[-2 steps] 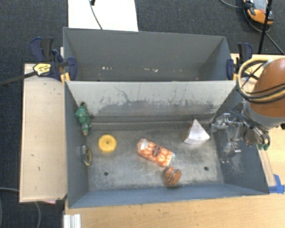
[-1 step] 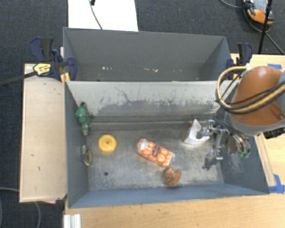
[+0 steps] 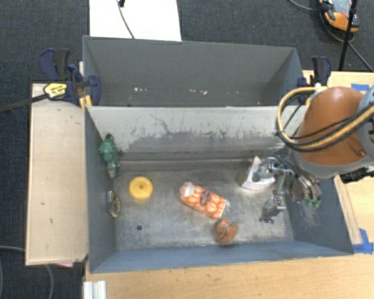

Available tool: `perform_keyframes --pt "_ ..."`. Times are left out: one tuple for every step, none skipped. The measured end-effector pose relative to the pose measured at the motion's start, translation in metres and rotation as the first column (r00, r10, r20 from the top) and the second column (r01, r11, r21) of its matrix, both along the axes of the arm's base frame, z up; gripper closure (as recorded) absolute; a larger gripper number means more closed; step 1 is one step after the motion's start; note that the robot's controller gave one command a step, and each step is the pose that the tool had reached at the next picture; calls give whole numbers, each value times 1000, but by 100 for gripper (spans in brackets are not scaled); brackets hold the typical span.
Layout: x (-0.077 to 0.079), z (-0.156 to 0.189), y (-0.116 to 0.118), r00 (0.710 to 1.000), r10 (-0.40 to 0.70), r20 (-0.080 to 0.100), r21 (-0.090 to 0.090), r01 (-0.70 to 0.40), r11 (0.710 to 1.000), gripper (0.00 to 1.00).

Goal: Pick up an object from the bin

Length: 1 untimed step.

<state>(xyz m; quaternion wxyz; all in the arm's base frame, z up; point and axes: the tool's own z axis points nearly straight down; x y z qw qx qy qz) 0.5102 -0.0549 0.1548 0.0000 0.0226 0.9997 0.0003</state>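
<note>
Gripper (image 3: 273, 205) hangs low at the right end of your grey bin (image 3: 174, 136), under the arm's orange cover (image 3: 329, 124). You cannot tell from this view how wide it stands or whether it has hold of anything. Nearest to it is a white crumpled object (image 3: 255, 173), just beside it toward mid-bin, at the foot of the far wall. You have 5 other things spread over the floor: an orange packet (image 3: 203, 200) mid-bin, a brown lump (image 3: 225, 230) near the front wall, a yellow disc (image 3: 141, 189), and a green figure (image 3: 108, 154) and small dull piece (image 3: 113, 204) by the left wall.
</note>
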Motion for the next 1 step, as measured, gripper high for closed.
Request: perform_keyframes --pt "26 -35 -14 1000 -11 4 1 11 1000 0"
